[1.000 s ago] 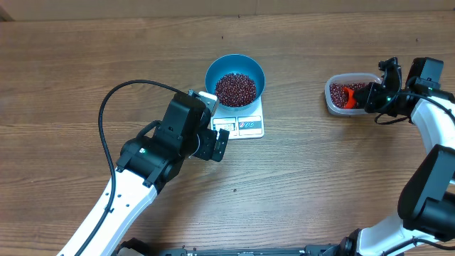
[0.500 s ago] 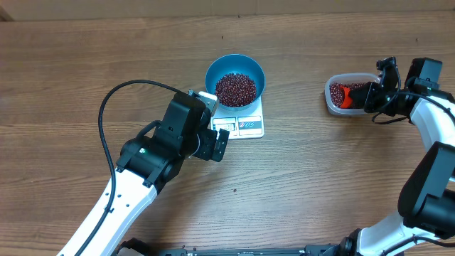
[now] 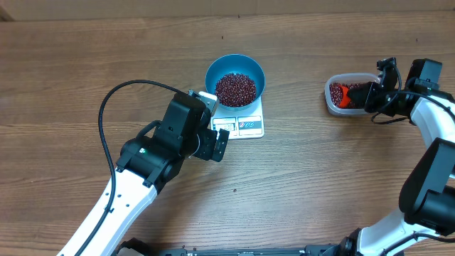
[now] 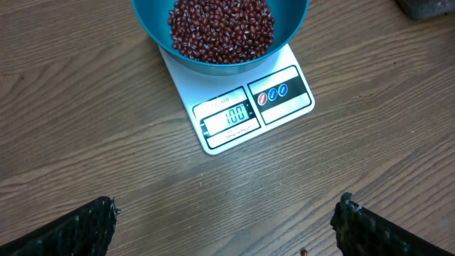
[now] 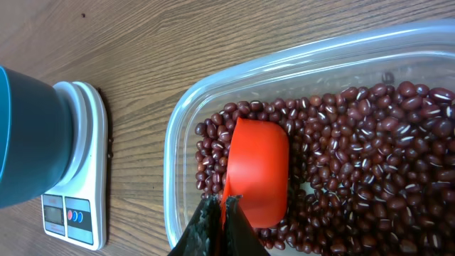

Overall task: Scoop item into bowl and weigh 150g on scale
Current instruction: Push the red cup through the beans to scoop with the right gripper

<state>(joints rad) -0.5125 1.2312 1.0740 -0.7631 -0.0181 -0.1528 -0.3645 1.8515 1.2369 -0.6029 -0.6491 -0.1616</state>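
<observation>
The blue bowl [image 3: 213,71] stands on the white scale [image 3: 245,126] with a heap of red-brown beans [image 3: 235,89] in it. From the left wrist, the bowl [image 4: 295,25] and beans [image 4: 220,28] lie ahead, and the scale [image 4: 284,107] display reads 100. My left gripper [image 4: 226,211] hangs open over bare wood just in front of the scale, holding nothing. My right gripper [image 5: 221,206] is shut on the handle of an orange scoop [image 5: 259,167]. The scoop's rounded back faces up among the beans [image 5: 370,156] in the clear tub [image 5: 178,128].
The clear tub [image 3: 329,99] sits at the right, well apart from the scale. One stray bean [image 4: 304,251] lies on the wood near my left fingers. The left arm's black cable [image 3: 105,107] loops over the table. The scale [image 5: 78,178] shows left of the tub.
The orange scoop has shifted slightly left inside the tub with my right gripper. The left arm, bowl and scale have not moved.
</observation>
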